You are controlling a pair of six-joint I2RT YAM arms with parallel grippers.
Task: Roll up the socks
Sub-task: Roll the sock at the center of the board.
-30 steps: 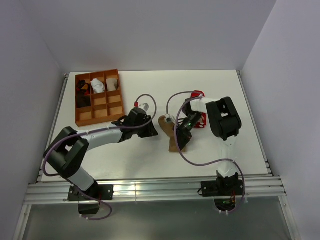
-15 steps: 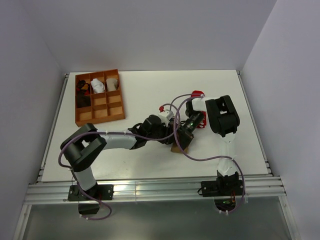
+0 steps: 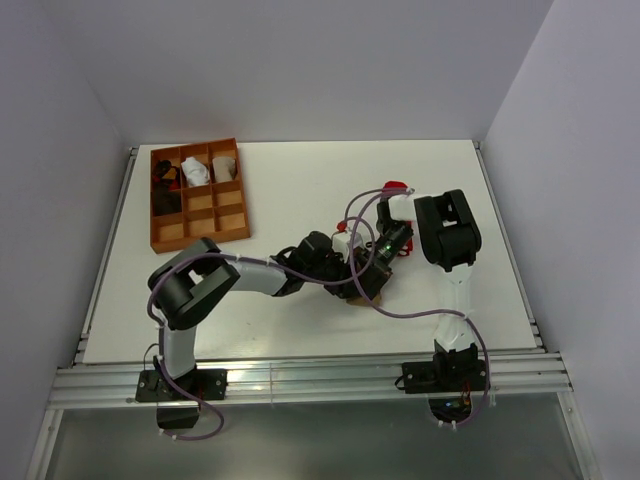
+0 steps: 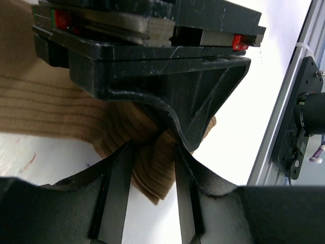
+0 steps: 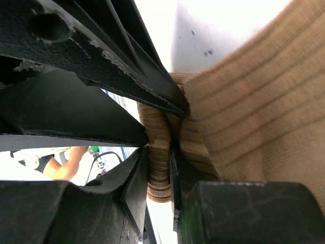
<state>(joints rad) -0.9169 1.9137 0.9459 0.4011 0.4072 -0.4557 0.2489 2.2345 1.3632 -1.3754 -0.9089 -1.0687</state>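
White table (image 3: 300,180); left gripper (image 4: 152,152) has swung across to the tan sock (image 4: 152,175), fingers (image 4: 119,188) spread astride its end; right gripper (image 5: 158,157) pinches the fold; rolling appears ready to start.

The tan sock (image 4: 51,107) is soft, ribbed knit cloth, matt. The left gripper (image 4: 152,152) and right gripper (image 5: 158,168) look like hard black plastic, matt and faintly grainy. The rail (image 4: 285,96) is brushed metal.

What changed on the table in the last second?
The left claw swung right from near the tray and now straddles the tan sock, next to the right claw. The right claw stayed clamped on that sock; the tray did not move.
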